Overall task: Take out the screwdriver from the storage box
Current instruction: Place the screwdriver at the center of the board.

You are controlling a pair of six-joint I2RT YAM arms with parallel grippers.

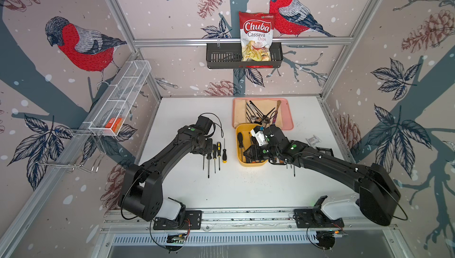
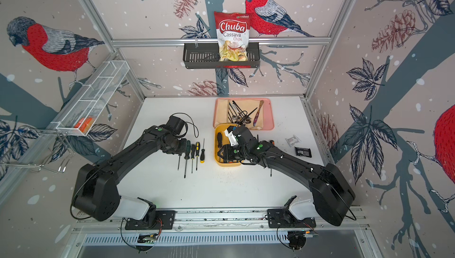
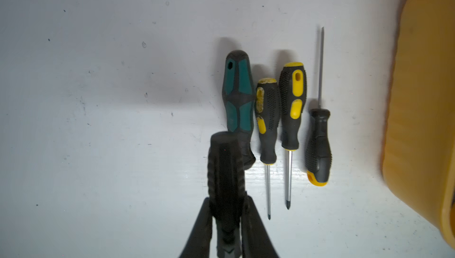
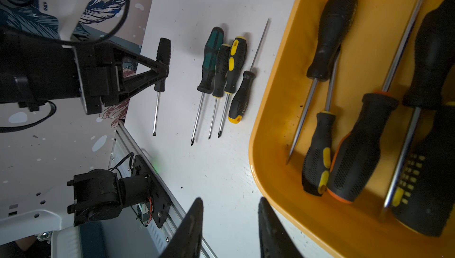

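Firstly, left gripper (image 3: 227, 202): both black fingers (image 3: 200, 227) are clamped narrowly on the handle of a black screwdriver (image 4: 164, 49), seen at the bottom centre of the left wrist frame. The right wrist view shows that tool's shaft ending in a flat tip; whether the tip touches the table (image 4: 209, 170) cannot be told.

Secondly, right gripper (image 4: 230, 219): its fingers (image 4: 194, 222) stand partly apart at the lower edge of the right wrist frame. Nothing lies between them; bare table shows through the gap, just beside the rounded corner of the storage box (image 4: 268, 170).

Storage box: a mustard-yellow tub, just right of centre in both top views. Its upper end meets the lower left corner of a pink tray (image 1: 287, 118); whether it overlaps the tray cannot be told. Inside lie at least five screwdrivers (image 4: 362, 146), roughly lengthwise, handles black with yellow or orange trim. The right arm covers much of the box in the top views.

Left of the box and apart from it, a row of four screwdrivers (image 3: 293, 111) lies side by side on the table: one green and black, three yellow and black, the one nearest the box turned end for end. The held tool sits at the left end of this row, just beside the green handle.

Cutlery (image 1: 264, 119) lies on the tray.
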